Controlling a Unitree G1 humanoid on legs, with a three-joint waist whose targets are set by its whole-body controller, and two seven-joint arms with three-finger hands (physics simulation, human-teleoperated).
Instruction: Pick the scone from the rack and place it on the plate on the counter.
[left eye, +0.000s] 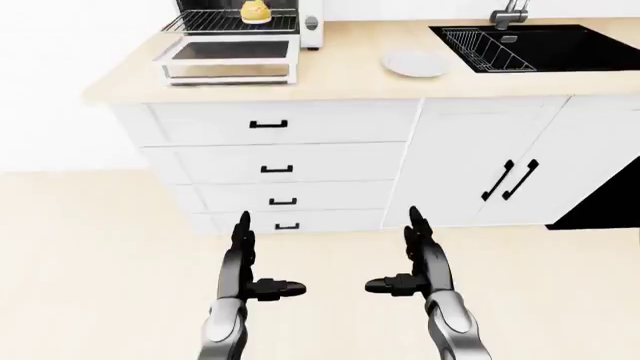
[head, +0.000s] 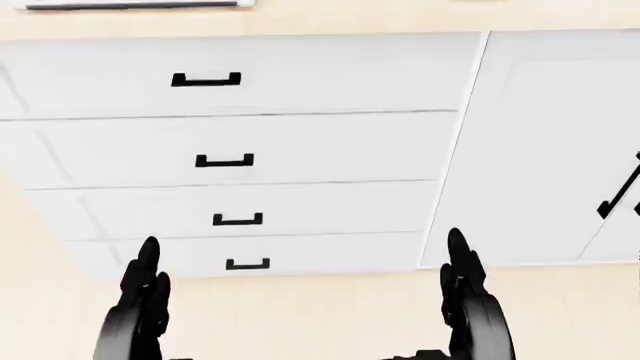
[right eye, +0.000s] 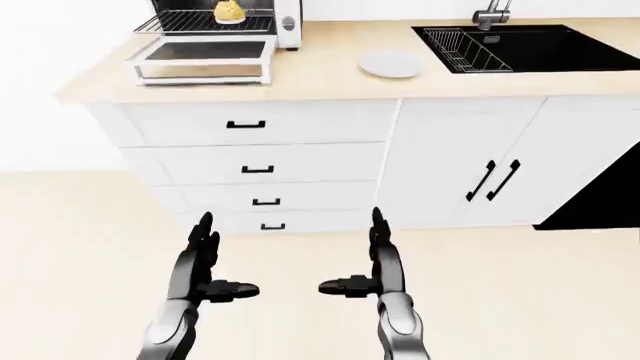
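Yellow scone (left eye: 255, 10) sits on the rack (left eye: 230, 22) of a small oven (left eye: 310, 22) at the worktop's (left eye: 340, 75) upper left in the left-eye view, its door (left eye: 228, 58) folded down. Right of it lies the plate (left eye: 415, 63), then a black sink (left eye: 540, 46). Below, both hands hang low over the floor (left eye: 90, 247), well apart from the drawers (left eye: 275, 169): left hand (left eye: 245, 270) and right hand (left eye: 420, 262), fingers apart, holding nothing.

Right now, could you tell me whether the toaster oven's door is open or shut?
Open: the door lies flat on the counter, exposing the scone on the rack.
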